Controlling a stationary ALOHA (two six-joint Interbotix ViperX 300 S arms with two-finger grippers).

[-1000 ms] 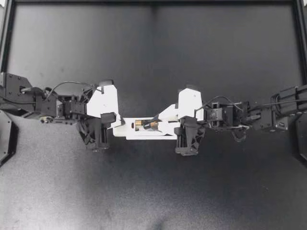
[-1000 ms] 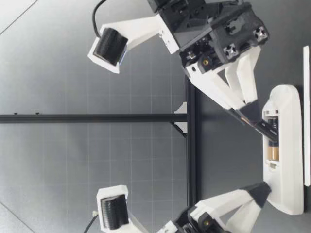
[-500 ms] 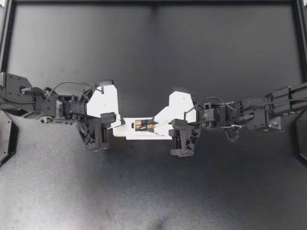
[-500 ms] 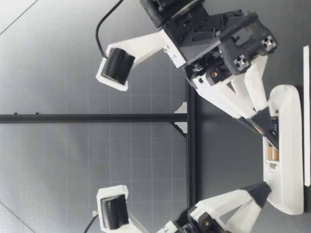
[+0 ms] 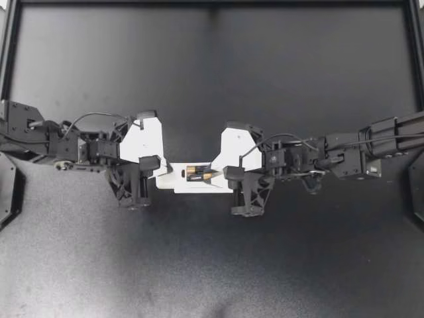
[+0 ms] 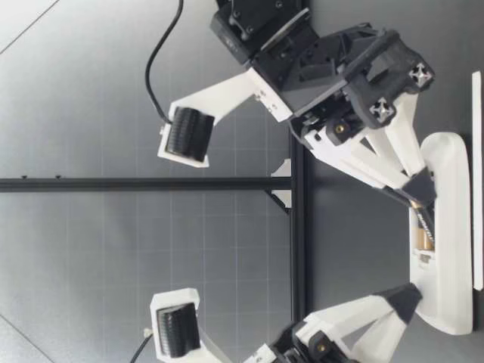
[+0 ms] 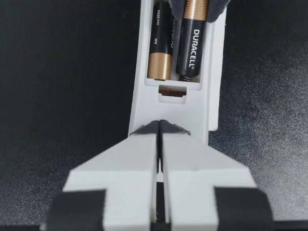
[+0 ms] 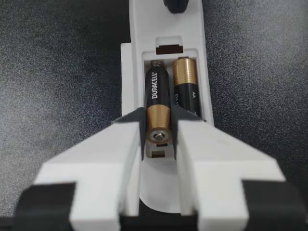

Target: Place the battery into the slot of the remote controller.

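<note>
A white remote [image 5: 177, 180] lies across the table's middle, its battery compartment facing up. My left gripper [image 5: 157, 173] is shut on the remote's left end, fingers pressed together on its thin edge [image 7: 160, 126]. From the other side my right gripper [image 5: 215, 173] reaches over the compartment, shut on a black and gold battery [image 8: 158, 110]. That battery's far end rests in the slot while its near end stays raised between the fingers [image 8: 139, 139]. A second battery [image 8: 185, 86] lies seated beside it. In the low view the right fingertips [image 6: 420, 193] touch the compartment of the remote [image 6: 446, 227].
A flat white piece [image 6: 476, 181] lies on the dark mat right beside the remote. A black frame rail [image 5: 212, 3] runs along the table's far edge, with more framing at both sides. Both arms stretch in at mid-table height.
My right arm has shifted toward the left one, and its fingertips have sunk with the battery into the compartment. The left gripper and the remote have stayed still.
</note>
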